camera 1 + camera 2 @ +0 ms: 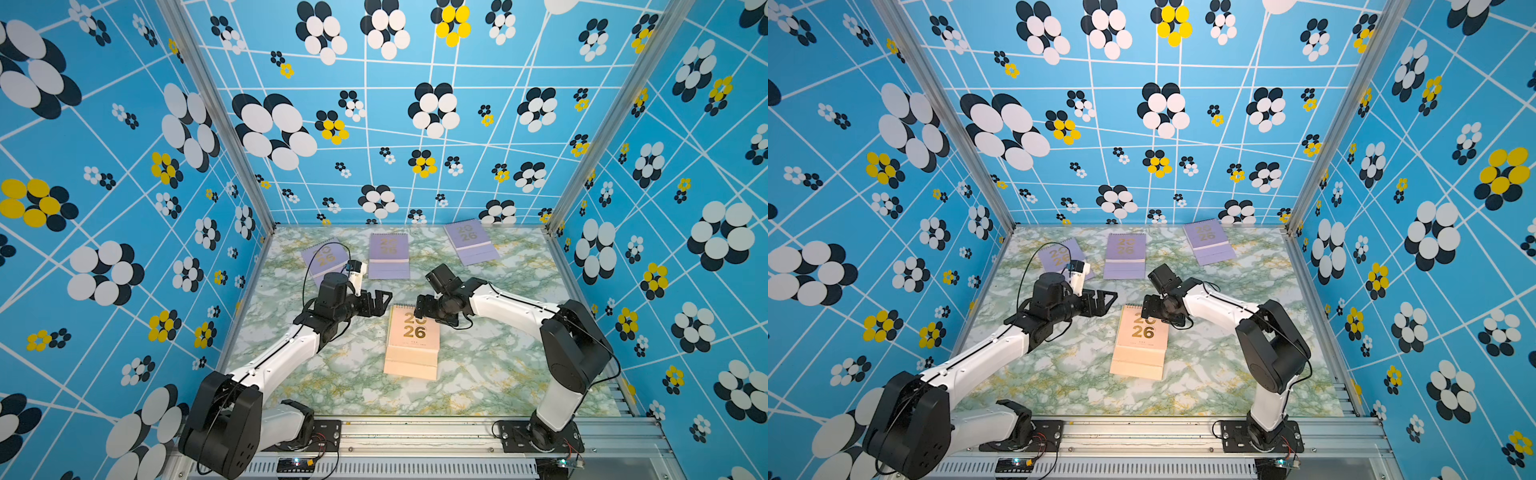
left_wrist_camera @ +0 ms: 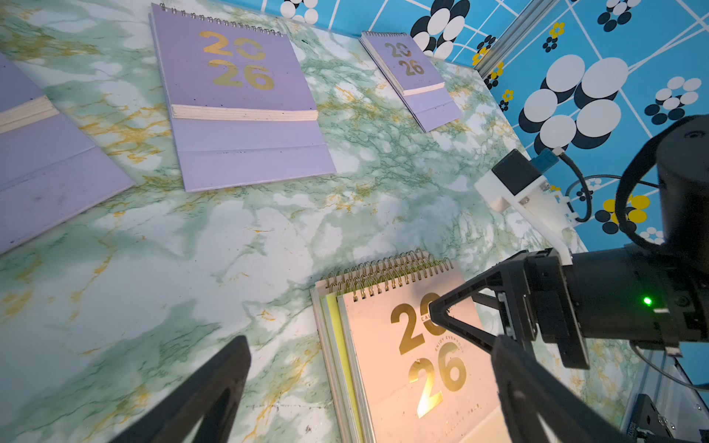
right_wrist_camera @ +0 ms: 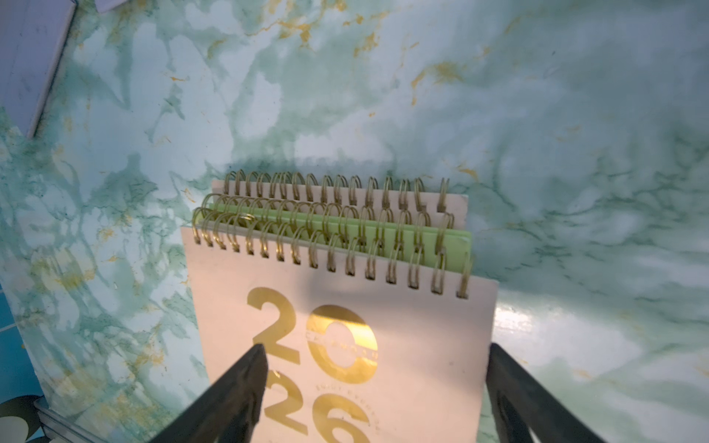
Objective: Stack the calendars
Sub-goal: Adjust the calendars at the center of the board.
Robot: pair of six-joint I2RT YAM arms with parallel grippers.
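Observation:
A stack of calendars (image 1: 413,345) (image 1: 1140,345) lies mid-table: a peach "2026" cover (image 2: 414,364) (image 3: 345,326) on top, a light green calendar (image 3: 383,230) under it, and another peach one at the bottom. Three lilac calendars lie flat along the back, at the left (image 1: 322,259), in the middle (image 1: 388,255) (image 2: 238,99) and at the right (image 1: 469,243) (image 2: 414,76). My left gripper (image 1: 376,303) (image 2: 368,345) is open beside the stack's spiral end, holding nothing. My right gripper (image 1: 422,307) (image 3: 376,351) is open just above the top cover near the spirals.
The green marble-patterned tabletop (image 1: 324,374) is boxed in by blue flowered walls at the back and both sides, with aluminium corner posts (image 1: 552,224). A metal rail (image 1: 415,432) carrying both arm bases runs along the front edge. The left arm's cable loops over the left lilac calendar.

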